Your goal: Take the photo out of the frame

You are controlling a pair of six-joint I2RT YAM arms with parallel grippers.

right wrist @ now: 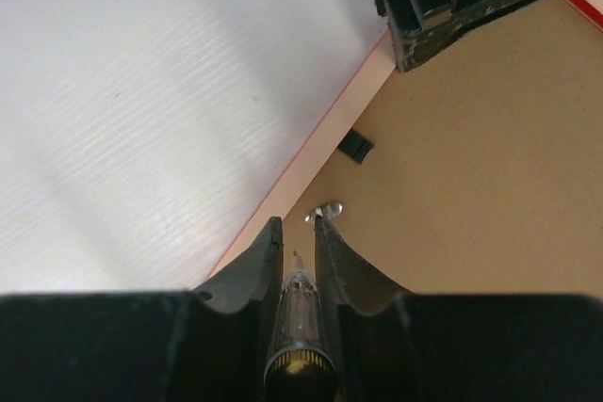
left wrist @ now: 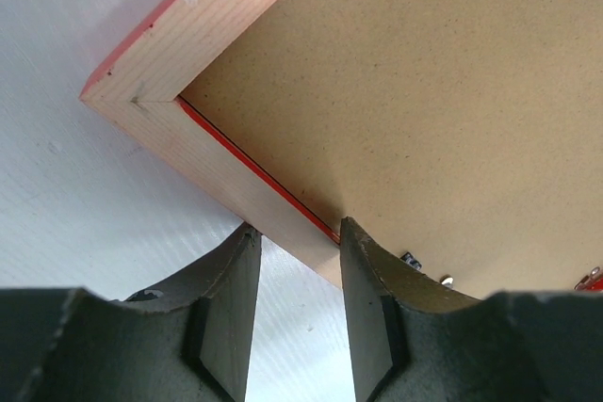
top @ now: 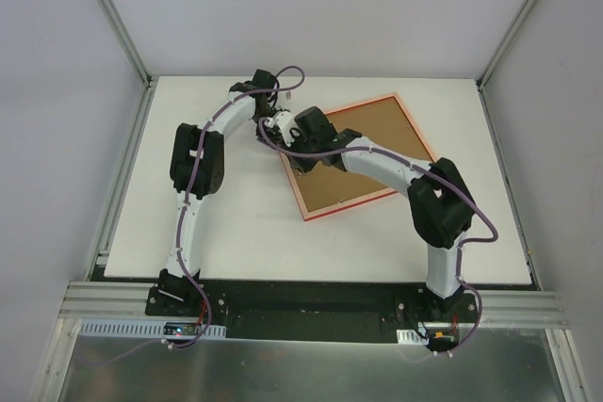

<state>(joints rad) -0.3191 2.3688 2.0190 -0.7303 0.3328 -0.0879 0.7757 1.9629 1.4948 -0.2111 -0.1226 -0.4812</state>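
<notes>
1. Frame (top: pixel 361 155) lies face-down, askew on the tabletop (top: pixel 245 233), brown backing (left wrist: pixel 452 101) up
2. Left hand (left wrist: pixel 294 261) part-open, straddling the frame's rail near a corner
3. Right hand (right wrist: pixel 298 237) pinches a slim tool (right wrist: pixel 300 313) beside a metal tab (right wrist: pixel 323 211)

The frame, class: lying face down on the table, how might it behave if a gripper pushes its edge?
The frame lies flat, so it would probably slide or pivot, not tip. Its wooden rails look stiff, so bending seems unlikely. The table looks smooth, so little may resist sliding.
</notes>
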